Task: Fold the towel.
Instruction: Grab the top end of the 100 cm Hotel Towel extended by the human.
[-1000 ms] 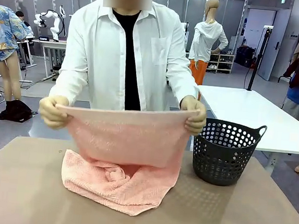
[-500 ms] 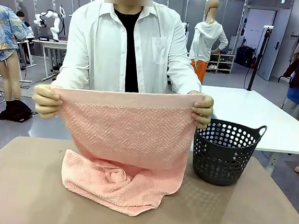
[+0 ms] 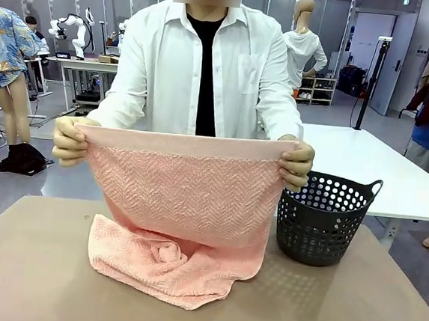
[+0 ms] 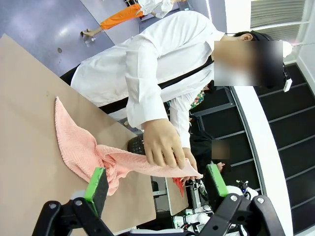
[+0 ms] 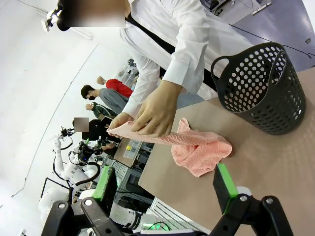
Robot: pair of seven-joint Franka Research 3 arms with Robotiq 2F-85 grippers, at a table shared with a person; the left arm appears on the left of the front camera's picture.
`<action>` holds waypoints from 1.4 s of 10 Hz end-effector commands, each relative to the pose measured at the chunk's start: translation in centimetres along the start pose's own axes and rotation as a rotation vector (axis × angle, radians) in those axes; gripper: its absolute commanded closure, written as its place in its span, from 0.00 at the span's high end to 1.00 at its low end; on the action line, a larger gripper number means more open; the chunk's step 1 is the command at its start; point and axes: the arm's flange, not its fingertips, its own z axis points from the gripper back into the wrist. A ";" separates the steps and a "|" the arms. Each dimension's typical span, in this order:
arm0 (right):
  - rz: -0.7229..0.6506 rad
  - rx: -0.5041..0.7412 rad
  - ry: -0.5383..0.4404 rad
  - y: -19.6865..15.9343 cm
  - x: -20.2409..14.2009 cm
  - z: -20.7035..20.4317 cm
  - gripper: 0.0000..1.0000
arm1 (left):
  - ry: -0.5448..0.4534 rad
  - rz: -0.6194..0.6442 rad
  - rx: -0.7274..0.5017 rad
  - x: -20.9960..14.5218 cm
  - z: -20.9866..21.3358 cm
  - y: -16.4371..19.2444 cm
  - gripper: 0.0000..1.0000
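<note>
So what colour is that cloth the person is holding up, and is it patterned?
The towel is salmon pink with a herringbone zigzag weave and a plain top band, clearest in the front view.

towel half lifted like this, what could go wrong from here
The towel has its top edge held up by the person's hands, but its lower part lies bunched on the table; laid down like this, the fold may trap creases.
The basket stands close beside the towel's edge; a swing of the cloth could snag its rim.
The left gripper and right gripper are open, off the cloth; reaching in now might meet the hands.
</note>
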 end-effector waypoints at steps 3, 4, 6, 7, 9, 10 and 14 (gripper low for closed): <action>0.453 -0.183 0.204 10.2 3.2 -3.4 1.00 | 0.127 -0.471 0.340 -0.4 -2.1 -11.4 1.00; 0.571 -0.256 0.264 13.6 3.9 -5.7 1.00 | 0.153 -0.583 0.407 -0.6 -3.6 -15.0 1.00; 0.737 -0.353 0.328 18.7 4.8 -8.6 1.00 | 0.208 -0.782 0.480 -1.9 -6.4 -21.5 1.00; 0.816 -0.373 0.369 21.2 4.7 -10.0 1.00 | 0.269 -0.893 0.498 -3.3 -8.0 -24.5 1.00; 0.958 -0.392 0.433 25.2 4.0 -13.3 1.00 | 0.372 -1.067 0.532 -5.7 -11.7 -28.6 1.00; 1.053 -0.427 0.483 27.5 3.3 -15.6 1.00 | 0.431 -1.174 0.587 -7.0 -14.3 -30.3 1.00; 1.286 -0.438 0.669 33.1 1.1 -22.5 1.00 | 0.761 -1.414 0.482 -11.2 -20.4 -34.2 1.00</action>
